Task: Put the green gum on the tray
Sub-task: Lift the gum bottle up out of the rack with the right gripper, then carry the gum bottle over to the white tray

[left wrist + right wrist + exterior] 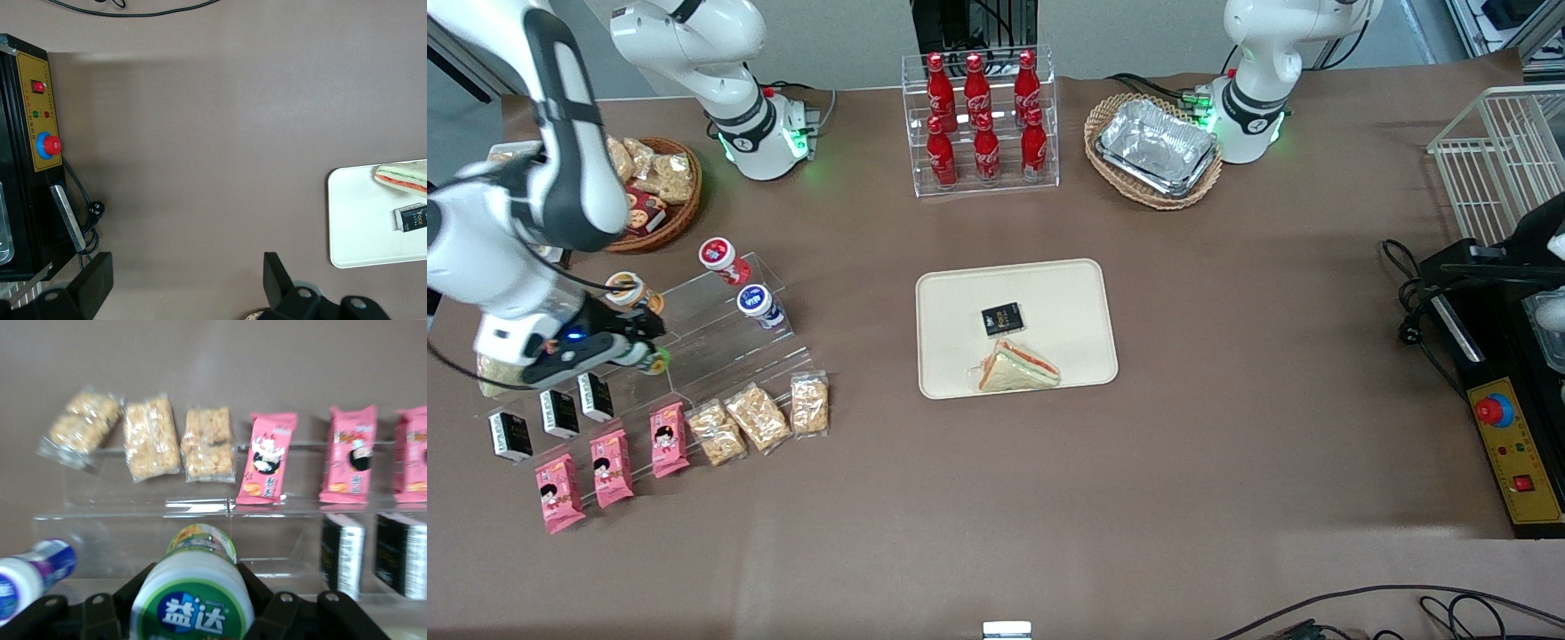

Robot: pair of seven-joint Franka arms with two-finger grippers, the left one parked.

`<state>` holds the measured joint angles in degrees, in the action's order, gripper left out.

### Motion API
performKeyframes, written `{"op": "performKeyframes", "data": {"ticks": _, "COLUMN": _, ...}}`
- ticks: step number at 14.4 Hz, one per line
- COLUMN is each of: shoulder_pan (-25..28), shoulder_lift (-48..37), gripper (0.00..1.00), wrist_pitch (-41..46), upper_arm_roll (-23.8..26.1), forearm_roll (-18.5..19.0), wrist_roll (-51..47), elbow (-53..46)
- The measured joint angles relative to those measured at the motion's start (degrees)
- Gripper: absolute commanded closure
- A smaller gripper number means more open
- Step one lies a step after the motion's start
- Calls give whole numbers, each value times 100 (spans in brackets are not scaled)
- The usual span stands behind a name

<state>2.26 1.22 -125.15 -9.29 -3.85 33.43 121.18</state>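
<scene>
The green gum [193,603], a small jar with a white lid printed green, sits between the black fingers [257,588] of my right gripper [193,587], which is shut on its lid. In the front view the gripper [639,345] is over the clear stepped stand at the working arm's end of the table, and the green gum [655,360] pokes out of it. The cream tray [1049,289] lies at the table's middle, well apart from the gripper, and bears a black packet [1002,319] and a sandwich [1018,368]. The tray's end also shows in the left wrist view [360,227].
The clear stepped stand [720,333] holds an orange-labelled jar [626,290], a red jar [721,259] and a blue jar [760,305], with black boxes [560,413], pink packets [612,467] and snack bags [758,416] on lower steps. A cola rack [983,120] and a wicker basket of foil trays [1154,147] stand farther back.
</scene>
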Motion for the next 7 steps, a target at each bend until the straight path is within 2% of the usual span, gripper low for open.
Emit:
{"op": "performKeyframes", "data": {"ticks": 3, "shoulder_pan": 4, "shoulder_lift": -49, "gripper": 60, "wrist_pitch": 1173, "upper_arm_roll": 30, "forearm_roll": -2, "wrist_roll": -430, "elbow": -980}}
{"op": "performKeyframes", "data": {"ticks": 7, "shoulder_pan": 26, "shoulder_lift": -52, "gripper": 60, "wrist_pitch": 2184, "upper_arm_roll": 95, "forearm_roll": -5, "wrist_roll": -967, "elbow": -1790}}
